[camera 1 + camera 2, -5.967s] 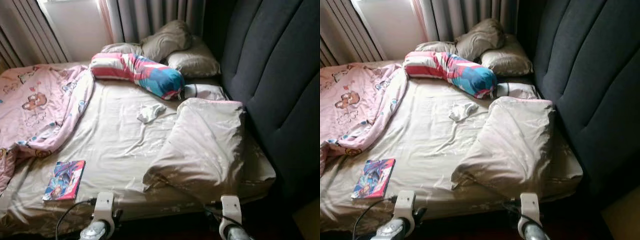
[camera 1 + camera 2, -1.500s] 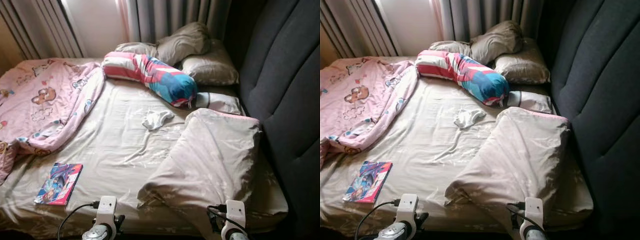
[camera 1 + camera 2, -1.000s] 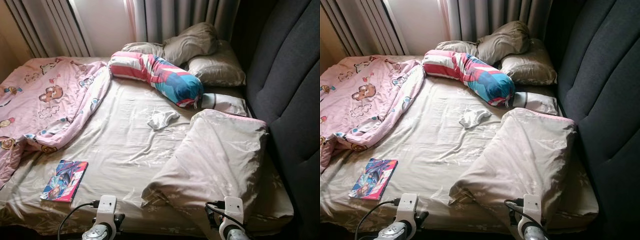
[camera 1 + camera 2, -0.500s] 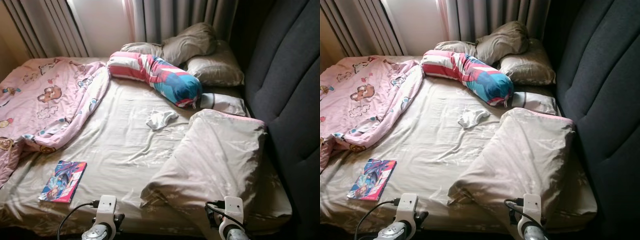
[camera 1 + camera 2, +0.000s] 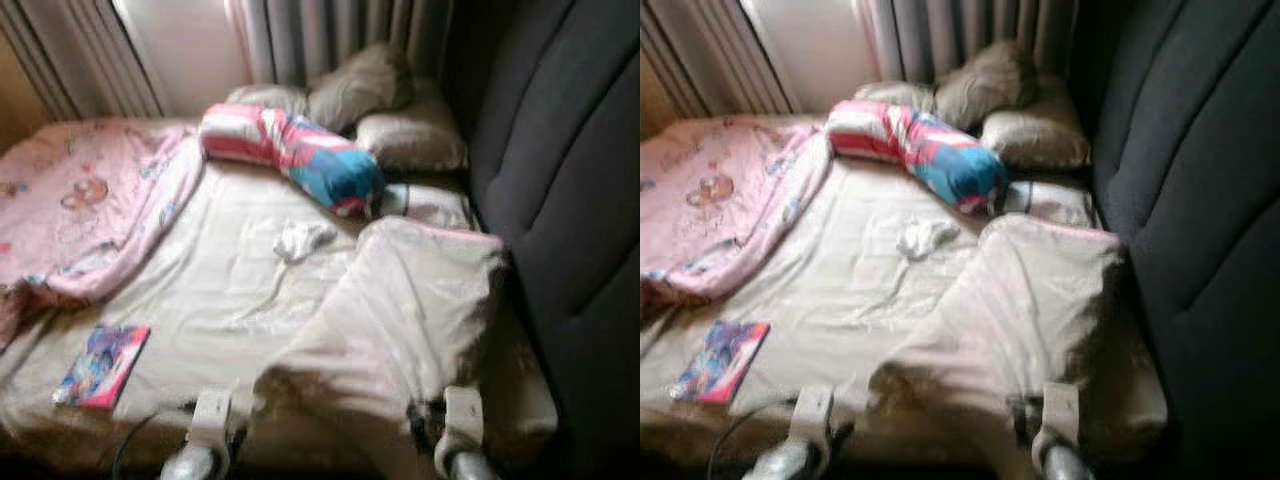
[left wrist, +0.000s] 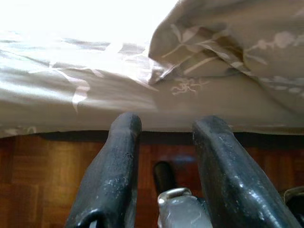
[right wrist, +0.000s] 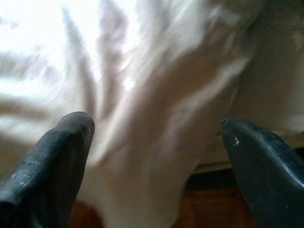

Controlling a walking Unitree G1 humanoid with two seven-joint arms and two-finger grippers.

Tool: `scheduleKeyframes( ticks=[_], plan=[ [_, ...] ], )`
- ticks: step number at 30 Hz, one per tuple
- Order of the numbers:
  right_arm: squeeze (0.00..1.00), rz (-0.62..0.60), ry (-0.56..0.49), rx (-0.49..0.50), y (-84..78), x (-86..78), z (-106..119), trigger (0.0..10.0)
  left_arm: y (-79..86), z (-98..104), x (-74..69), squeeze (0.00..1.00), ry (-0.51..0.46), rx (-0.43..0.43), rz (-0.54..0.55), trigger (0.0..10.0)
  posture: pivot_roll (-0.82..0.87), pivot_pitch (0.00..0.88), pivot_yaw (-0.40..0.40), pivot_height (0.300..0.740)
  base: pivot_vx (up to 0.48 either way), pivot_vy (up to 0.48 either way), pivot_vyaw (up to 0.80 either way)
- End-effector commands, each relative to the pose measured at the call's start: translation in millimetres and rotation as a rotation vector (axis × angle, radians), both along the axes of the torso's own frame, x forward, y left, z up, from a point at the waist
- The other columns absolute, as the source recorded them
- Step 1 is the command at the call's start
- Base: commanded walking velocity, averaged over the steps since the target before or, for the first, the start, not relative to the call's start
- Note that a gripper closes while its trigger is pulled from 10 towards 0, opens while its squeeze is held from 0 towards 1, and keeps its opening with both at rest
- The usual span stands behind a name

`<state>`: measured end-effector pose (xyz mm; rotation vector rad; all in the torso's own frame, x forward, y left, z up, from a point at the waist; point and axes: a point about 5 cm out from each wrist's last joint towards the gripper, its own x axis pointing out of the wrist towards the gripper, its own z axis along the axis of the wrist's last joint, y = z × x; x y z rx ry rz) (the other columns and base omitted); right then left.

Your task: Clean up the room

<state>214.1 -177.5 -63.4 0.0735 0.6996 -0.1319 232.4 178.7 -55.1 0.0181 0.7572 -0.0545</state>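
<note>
Bed (image 5: 230, 290): a beige-sheeted mattress spanning the head views, which are blurred. Its near edge runs just beyond my two wrists at the bottom of the picture; its right side lies against a dark padded headboard (image 5: 560, 190), and curtains (image 5: 330, 35) hang behind its far end. A pink blanket (image 5: 90, 200) covers the left part and droops over the near-left edge. A folded beige duvet (image 5: 400, 320) lies on the right part, its near corner reaching the mattress edge between my wrists. The open sheet in the middle carries a small white cloth (image 5: 300, 238); a colourful book (image 5: 100, 365) lies near the front-left edge, apart from the blanket. A striped bolster (image 5: 295, 155) lies across the far end, with beige pillows (image 5: 400, 130) behind and beside it.

My left gripper (image 6: 164, 142) is low before the mattress edge, over brown wood flooring (image 6: 38, 166); its fingers (image 6: 118, 166) stand moderately apart with nothing between them, and the duvet corner lies beyond the tips, not touched. My right gripper (image 7: 156, 147) points at blurred pale bedding that hangs over the edge; its fingers (image 7: 57, 152) are spread wide and grip nothing.
</note>
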Motion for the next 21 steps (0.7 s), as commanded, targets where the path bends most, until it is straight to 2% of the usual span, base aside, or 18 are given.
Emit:
scheduleKeyframes(
  ticks=[1,10,15,21],
  plan=[
    [0.00,-0.005,-0.020,0.020,4.8,3.5,2,10.0,8.5,-2,-3.9,0.00,0.010,0.014,0.014,10.0,-0.07,0.030,0.028,0.740,0.000,0.000,0.00],
    [0.00,-0.023,-0.058,0.035,3.4,11.7,8,10.0,6.2,6,6.7,0.00,-0.040,-0.002,0.007,10.0,-0.07,0.032,0.027,0.740,0.000,0.000,0.00],
    [0.00,-0.026,-0.053,0.041,3.7,12.2,8,10.0,5.8,7,8.0,0.00,-0.046,-0.004,0.008,10.0,-0.07,0.031,0.028,0.740,0.000,0.000,0.00],
    [0.00,-0.027,-0.046,0.052,4.7,11.9,7,10.0,5.2,7,8.4,0.00,-0.050,-0.008,0.007,10.0,-0.07,0.032,0.027,0.740,0.000,0.000,-0.79]
  ],
)
